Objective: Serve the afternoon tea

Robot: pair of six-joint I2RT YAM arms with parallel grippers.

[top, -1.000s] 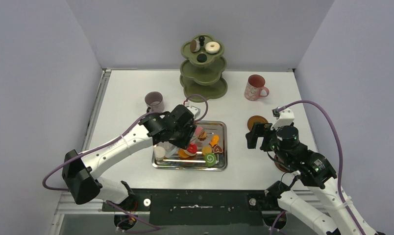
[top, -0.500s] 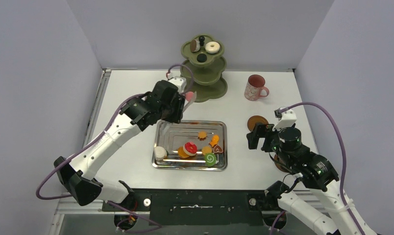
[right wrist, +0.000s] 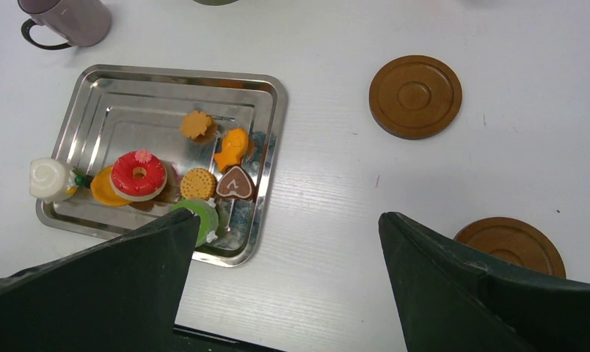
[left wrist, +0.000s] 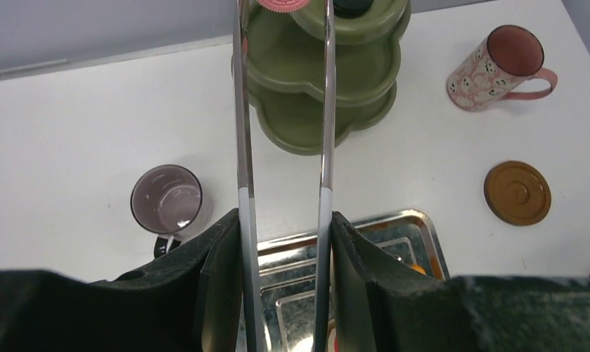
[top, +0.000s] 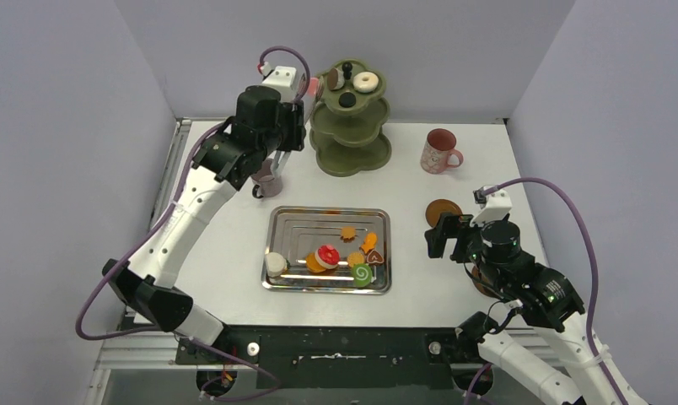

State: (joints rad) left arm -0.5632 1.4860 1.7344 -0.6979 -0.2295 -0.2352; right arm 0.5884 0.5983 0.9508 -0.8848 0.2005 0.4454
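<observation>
A pink ridged sweet (left wrist: 281, 4) is seen between the two arms of the metal tongs (left wrist: 242, 147), cut off by the top edge of the left wrist view, over the upper tier of the olive-green three-tier stand (top: 350, 139). The tongs are squeezed by the left gripper (left wrist: 285, 249), whose jaws are closed on the two steel arms. On the top tier a brown macaron (top: 333, 78) and a white donut (top: 366, 81) are laid either side of the centre knob, and a dark sweet (top: 347, 99) is seen in front of the knob. The stand is placed at the far edge of the table (top: 226, 253), with the mauve mug (left wrist: 167, 199) to its left, partly hidden from above by the left arm, and the pink mug (top: 439, 150) to its right. Nearer the arms, the steel tray (top: 302, 232) is set at the middle; a red donut (right wrist: 139, 174), a green swirl roll (right wrist: 200, 215), a white swirl (right wrist: 48, 178) and several orange and brown pieces are laid on it. One brown coaster (right wrist: 415, 96) is laid right of the tray, and a second coaster (right wrist: 511, 246) lies nearer, beside the right arm. The right gripper (right wrist: 290, 216) is held above the table between tray and coasters, its jaws spread wide with nothing between them
</observation>
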